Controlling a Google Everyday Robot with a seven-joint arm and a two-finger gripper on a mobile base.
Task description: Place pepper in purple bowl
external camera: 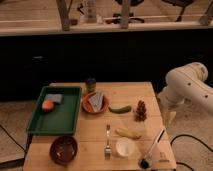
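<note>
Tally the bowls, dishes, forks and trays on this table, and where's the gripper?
Bowls: 2, purple bowl, white bowl
Dishes: 1, orange dish
Forks: 1, fork
Trays: 1, green tray
Total: 5
Gripper: beside the table, off its right edge.

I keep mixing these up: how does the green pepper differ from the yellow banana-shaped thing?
Colour: the pepper is dark green, the yellow item pale yellow. Place: the pepper lies beside the orange dish, the yellow item nearer the front, by the white bowl. Both are small, slim, curved and lie flat on the table. The gripper hangs off the table's right edge, touching neither.
</note>
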